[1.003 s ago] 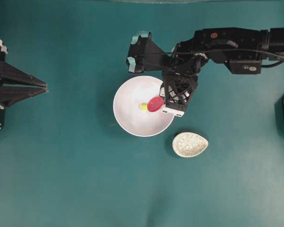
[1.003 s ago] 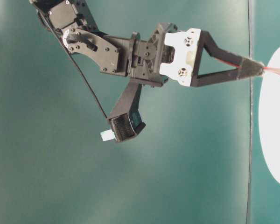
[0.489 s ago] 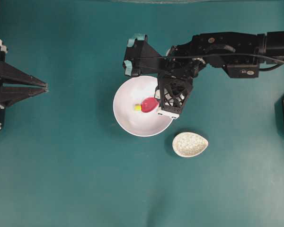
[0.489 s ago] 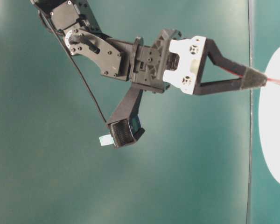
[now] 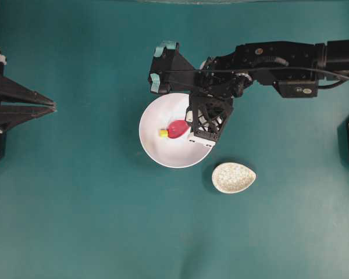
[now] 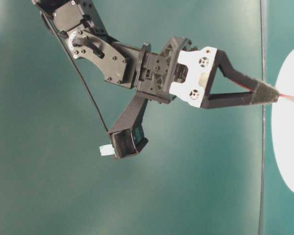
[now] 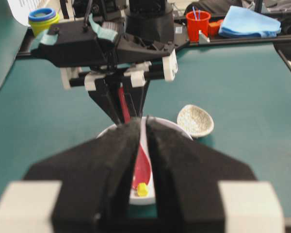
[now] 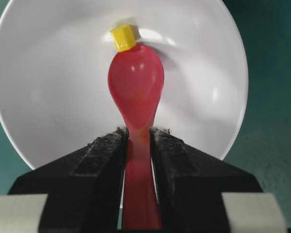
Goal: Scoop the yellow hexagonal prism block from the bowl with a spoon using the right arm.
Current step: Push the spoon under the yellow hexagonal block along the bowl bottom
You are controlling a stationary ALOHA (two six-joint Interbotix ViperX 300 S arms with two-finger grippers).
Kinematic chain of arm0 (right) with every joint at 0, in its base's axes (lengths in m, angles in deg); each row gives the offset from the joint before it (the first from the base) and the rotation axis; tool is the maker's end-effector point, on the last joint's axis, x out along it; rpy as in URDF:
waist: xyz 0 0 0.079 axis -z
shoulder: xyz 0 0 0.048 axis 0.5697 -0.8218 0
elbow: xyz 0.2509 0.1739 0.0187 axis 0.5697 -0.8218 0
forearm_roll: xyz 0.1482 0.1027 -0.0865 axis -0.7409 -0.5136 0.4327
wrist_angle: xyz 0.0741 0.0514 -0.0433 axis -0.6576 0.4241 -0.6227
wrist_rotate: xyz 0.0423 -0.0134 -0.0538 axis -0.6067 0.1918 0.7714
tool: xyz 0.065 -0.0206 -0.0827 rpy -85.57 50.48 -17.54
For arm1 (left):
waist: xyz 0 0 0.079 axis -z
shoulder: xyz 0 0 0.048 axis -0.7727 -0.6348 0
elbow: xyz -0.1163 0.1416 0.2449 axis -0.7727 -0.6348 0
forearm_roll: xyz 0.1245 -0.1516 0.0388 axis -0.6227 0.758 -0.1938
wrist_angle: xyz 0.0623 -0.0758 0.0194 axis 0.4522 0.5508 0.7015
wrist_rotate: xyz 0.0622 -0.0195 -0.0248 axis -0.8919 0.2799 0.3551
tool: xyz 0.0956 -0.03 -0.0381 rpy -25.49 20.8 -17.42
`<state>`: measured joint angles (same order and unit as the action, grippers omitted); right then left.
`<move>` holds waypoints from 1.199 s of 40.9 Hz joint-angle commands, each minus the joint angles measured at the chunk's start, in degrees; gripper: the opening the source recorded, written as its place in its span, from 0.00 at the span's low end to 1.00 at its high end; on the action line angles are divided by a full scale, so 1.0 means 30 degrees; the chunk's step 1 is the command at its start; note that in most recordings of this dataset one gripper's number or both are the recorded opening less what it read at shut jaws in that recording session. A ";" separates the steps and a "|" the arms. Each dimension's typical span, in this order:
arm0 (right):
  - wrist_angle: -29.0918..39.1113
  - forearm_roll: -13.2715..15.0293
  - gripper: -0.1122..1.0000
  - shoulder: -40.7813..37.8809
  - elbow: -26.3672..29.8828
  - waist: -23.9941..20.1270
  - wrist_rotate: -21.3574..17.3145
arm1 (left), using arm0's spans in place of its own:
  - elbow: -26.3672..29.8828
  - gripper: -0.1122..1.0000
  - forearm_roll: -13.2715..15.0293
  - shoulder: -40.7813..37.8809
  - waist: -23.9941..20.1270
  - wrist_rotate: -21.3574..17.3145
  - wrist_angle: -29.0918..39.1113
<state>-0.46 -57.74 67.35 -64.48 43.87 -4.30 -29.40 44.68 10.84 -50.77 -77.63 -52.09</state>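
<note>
Contact persists: right tool (image 8: 138, 141), clamped on spoon (image 8: 136, 92), has pushed yellow hexagonal prism block (image 8: 123, 38) leftward across bowl (image 5: 154, 151); block not yet aboard. Left tool (image 7: 145, 145) nearly shut, empty.

Count on the green table (image 5: 93, 221): four items.
One white bowl (image 5: 157, 154), one yellow block (image 5: 163, 133), one red spoon (image 5: 177, 128), one speckled spoon rest (image 5: 233, 178); around the table, two robot arms, one red cup (image 7: 198, 25) behind.
</note>
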 commanded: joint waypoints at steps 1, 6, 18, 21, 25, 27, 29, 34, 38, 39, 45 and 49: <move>-0.0352 -0.0146 0.32 0.0322 0.0293 -0.0088 0.0029 | 0.0645 0.23 0.0059 0.0000 0.0000 0.0117 -0.0146; -0.0703 -0.0234 0.32 0.0322 0.0264 -0.0176 0.0000 | 0.0703 0.23 0.0029 0.0000 0.0000 0.0586 -0.0146; -0.1289 -0.0498 0.32 0.0322 0.0146 -0.0322 -0.0088 | 0.0850 0.23 0.0059 0.0029 0.0000 0.1699 -0.0088; -0.1494 -0.0557 0.32 0.0352 0.0146 -0.0352 -0.0146 | 0.0850 0.23 0.0029 0.0029 0.0000 0.1846 -0.0088; -0.1758 -0.0586 0.32 0.0352 0.0088 -0.0439 -0.0146 | 0.0879 0.23 0.0029 0.0029 0.0000 0.1934 -0.0059; -0.1875 -0.0586 0.32 0.0352 0.0059 -0.0469 -0.0146 | 0.0879 0.23 0.0059 0.0029 0.0000 0.1963 -0.0088; -0.1992 -0.0586 0.32 0.0352 0.0000 -0.0469 -0.0146 | 0.0879 0.23 0.0059 0.0029 0.0000 0.1963 -0.0088; -0.2432 -0.0615 0.32 0.0498 -0.0293 -0.0498 -0.0176 | 0.0879 0.23 0.0059 0.0000 0.0000 0.1963 -0.0059; -0.2988 -0.0586 0.32 0.0732 -0.0732 -0.0498 -0.0234 | 0.0879 0.23 0.0059 0.0000 0.0000 0.1963 -0.0029; -0.3135 -0.0586 0.32 0.0791 -0.0820 -0.0498 -0.0264 | 0.0879 0.23 0.0059 0.0029 -0.0029 0.1963 -0.0029; -0.4277 -0.0615 0.32 0.1260 -0.1641 -0.0498 -0.0293 | 0.0879 0.23 0.0059 0.0029 0.0000 0.1963 -0.0029; -0.4893 -0.0762 0.32 0.1523 -0.2051 -0.0498 -0.0293 | 0.0879 0.23 0.0029 0.0000 0.0000 0.1963 0.0000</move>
<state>-13.47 -59.50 69.46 -70.54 42.46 -5.18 -28.61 44.77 11.11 -50.77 -71.83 -51.82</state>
